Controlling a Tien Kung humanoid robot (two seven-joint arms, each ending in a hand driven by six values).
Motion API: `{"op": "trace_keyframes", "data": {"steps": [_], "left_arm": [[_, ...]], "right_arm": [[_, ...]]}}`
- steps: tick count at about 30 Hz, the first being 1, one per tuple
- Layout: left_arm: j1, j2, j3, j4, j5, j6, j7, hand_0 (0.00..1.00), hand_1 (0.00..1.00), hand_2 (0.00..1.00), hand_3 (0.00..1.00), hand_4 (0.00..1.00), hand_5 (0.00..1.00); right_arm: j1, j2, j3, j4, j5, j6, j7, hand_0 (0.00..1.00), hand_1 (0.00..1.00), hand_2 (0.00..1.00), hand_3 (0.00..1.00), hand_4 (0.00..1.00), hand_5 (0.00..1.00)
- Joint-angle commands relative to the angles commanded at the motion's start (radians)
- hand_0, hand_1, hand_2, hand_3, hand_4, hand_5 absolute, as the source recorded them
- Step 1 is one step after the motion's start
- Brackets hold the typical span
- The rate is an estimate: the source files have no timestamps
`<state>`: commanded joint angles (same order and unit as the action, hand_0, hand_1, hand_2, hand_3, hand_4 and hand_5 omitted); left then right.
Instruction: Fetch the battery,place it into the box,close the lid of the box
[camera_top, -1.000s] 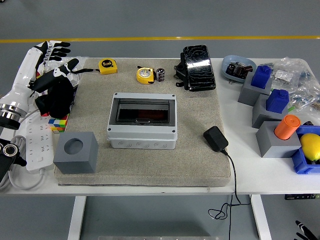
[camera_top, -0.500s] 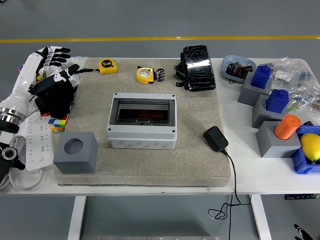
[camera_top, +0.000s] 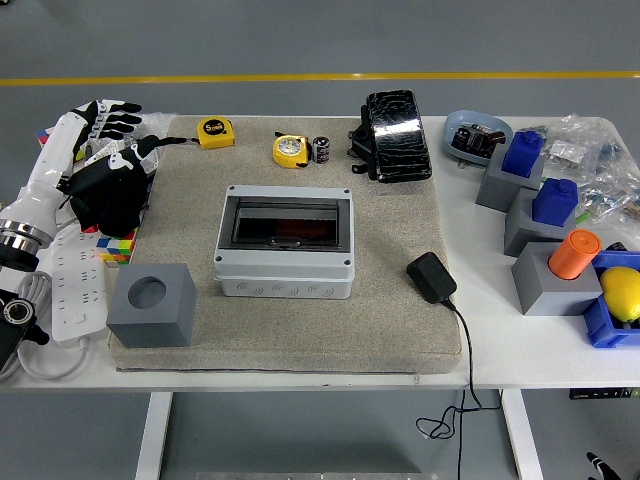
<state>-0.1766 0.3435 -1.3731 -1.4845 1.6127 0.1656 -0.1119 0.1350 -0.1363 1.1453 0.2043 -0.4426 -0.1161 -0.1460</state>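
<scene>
The battery (camera_top: 321, 149), a small dark cylinder, stands at the mat's far edge beside a yellow tape measure (camera_top: 290, 149). The grey box (camera_top: 286, 278) sits mid-mat with its dark transparent lid (camera_top: 288, 223) down flat. My left hand (camera_top: 112, 128) hovers over the table's left edge, fingers spread and empty, well left of the battery and box. Only a sliver of my right hand (camera_top: 594, 462) shows at the bottom right corner, below the table.
A grey cube with a round hole (camera_top: 151, 304) sits front left on the mat. A black case (camera_top: 397, 134), a black adapter (camera_top: 431, 277) with its cord, a second tape measure (camera_top: 215, 131), a power strip (camera_top: 78, 285) and blocks at the right (camera_top: 542, 232) surround it.
My left hand has barely moved, fingers still spread. My right hand's fingertips have sunk almost out of view at the bottom right.
</scene>
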Motion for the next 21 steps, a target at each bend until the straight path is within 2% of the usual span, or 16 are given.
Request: {"op": "trace_keyframes", "data": {"steps": [15,16,19,21], "left_arm": [[0.016,0.003,0.008,0.002,-0.011,-0.005,-0.008,0.607,0.661,0.688,0.718,0.998,0.775],[0.016,0.003,0.007,0.001,-0.011,-0.006,-0.008,0.605,0.661,0.687,0.718,0.998,0.811],[0.013,0.004,0.005,-0.001,-0.011,-0.007,-0.008,0.605,0.661,0.687,0.718,0.998,0.811],[-0.013,0.006,0.015,0.001,-0.015,-0.004,-0.013,0.605,0.661,0.687,0.718,0.998,0.811]], "right_arm": [[-0.006,0.015,-0.022,-0.010,0.012,-0.012,0.007,0.662,0.668,0.674,0.559,0.960,0.473],[-0.004,0.015,-0.024,-0.010,0.014,-0.012,0.006,0.662,0.668,0.674,0.557,0.960,0.475],[-0.001,0.015,-0.024,-0.011,0.015,-0.013,0.006,0.662,0.668,0.674,0.557,0.960,0.475],[0.023,0.018,-0.028,-0.017,0.029,-0.009,0.002,0.662,0.668,0.674,0.557,0.960,0.475]]}}
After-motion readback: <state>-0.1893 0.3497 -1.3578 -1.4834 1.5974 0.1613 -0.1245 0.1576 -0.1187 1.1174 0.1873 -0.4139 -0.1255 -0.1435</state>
